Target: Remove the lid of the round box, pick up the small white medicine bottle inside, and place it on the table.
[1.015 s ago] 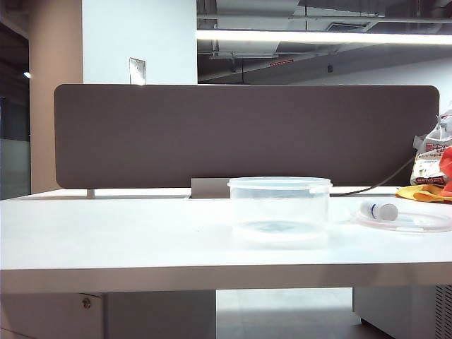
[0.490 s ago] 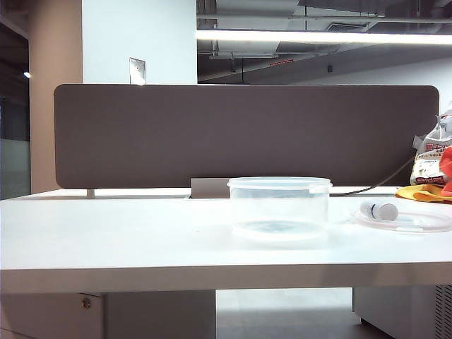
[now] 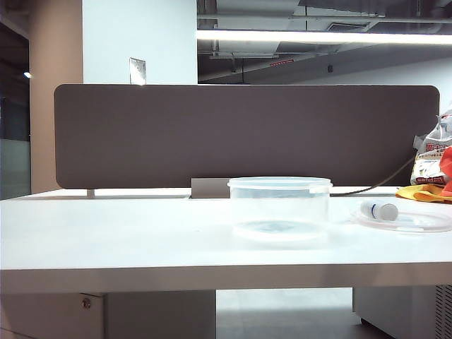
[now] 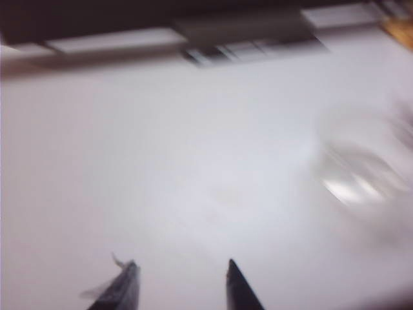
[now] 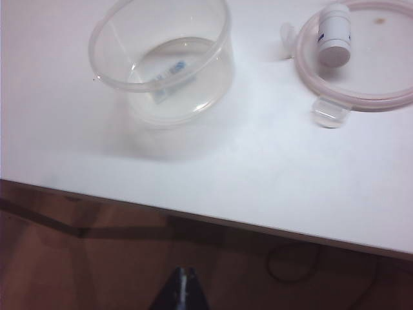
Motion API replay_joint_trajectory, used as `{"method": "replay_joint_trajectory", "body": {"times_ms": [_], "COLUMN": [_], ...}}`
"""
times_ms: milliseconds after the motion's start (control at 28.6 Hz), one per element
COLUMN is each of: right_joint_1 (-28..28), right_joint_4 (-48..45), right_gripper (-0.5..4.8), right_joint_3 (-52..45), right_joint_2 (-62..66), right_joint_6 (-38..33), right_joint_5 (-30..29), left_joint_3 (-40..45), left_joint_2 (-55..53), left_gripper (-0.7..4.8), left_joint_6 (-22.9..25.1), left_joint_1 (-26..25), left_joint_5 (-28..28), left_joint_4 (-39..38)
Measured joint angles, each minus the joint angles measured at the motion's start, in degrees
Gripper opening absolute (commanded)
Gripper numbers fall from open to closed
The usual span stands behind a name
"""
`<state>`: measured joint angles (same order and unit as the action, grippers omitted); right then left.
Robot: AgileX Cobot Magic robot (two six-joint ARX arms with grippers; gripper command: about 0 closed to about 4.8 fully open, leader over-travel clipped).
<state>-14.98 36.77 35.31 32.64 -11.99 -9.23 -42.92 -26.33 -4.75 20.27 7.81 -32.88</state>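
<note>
The round box [image 3: 279, 205] stands open on the table [image 3: 106, 233] with nothing visible in it. To its right the lid [image 3: 417, 224] lies flat, and the small white medicine bottle [image 3: 378, 210] rests on its side on top of it. The right wrist view shows the same box [image 5: 216, 74], lid [image 5: 381, 61] and bottle [image 5: 334, 35]. My right gripper [image 5: 184, 274] is shut and empty, off the table's front edge over the floor. My left gripper [image 4: 181, 265] hangs open over bare table, well clear of the blurred box [image 4: 361, 174]. Neither gripper shows in the exterior view.
A dark divider panel [image 3: 247, 134] backs the table. At the far right are a printed bag [image 3: 429, 164], orange and yellow items [image 3: 424, 192] and a cable [image 3: 367, 189]. The table's front edge [image 5: 258, 229] crosses the right wrist view.
</note>
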Motion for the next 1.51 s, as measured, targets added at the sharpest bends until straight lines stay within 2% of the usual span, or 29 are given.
{"method": "replay_joint_trajectory", "body": {"times_ms": [175, 280, 420, 595, 875, 1085, 1505], "right_joint_1": [0.02, 0.02, 0.02, 0.04, 0.04, 0.04, 0.04], "right_joint_4": [-0.02, -0.02, -0.02, -0.02, -0.02, -0.02, -0.02], "right_gripper": [0.00, 0.00, 0.00, 0.00, 0.00, 0.00, 0.00], "right_joint_3": [0.00, 0.00, 0.00, 0.00, 0.00, 0.00, 0.00], "right_joint_2": [0.02, -0.02, 0.00, 0.00, 0.00, 0.00, 0.00], "right_joint_6": [0.00, 0.00, 0.00, 0.00, 0.00, 0.00, 0.00], "right_joint_5": [0.17, 0.20, 0.20, 0.20, 0.20, 0.20, 0.20], "left_joint_3": [10.60, 18.21, 27.10, 34.51, 39.01, 42.51, 42.51], "left_joint_2": [5.29, 9.64, 14.86, 20.22, 25.40, 26.14, 26.14], "left_gripper": [1.75, 1.75, 1.75, 1.75, 1.75, 1.75, 1.75], "left_joint_6": [0.20, 0.85, 2.40, 2.60, 2.60, 3.50, 3.69], "left_joint_1": [-10.58, -14.01, -16.09, -19.87, -25.49, -25.51, -25.49], "left_joint_5": [-0.02, 0.11, -0.22, -0.26, -2.67, -6.36, -6.78], "left_joint_4": [13.79, 20.46, 26.73, 28.81, 32.20, 34.91, 34.73]}}
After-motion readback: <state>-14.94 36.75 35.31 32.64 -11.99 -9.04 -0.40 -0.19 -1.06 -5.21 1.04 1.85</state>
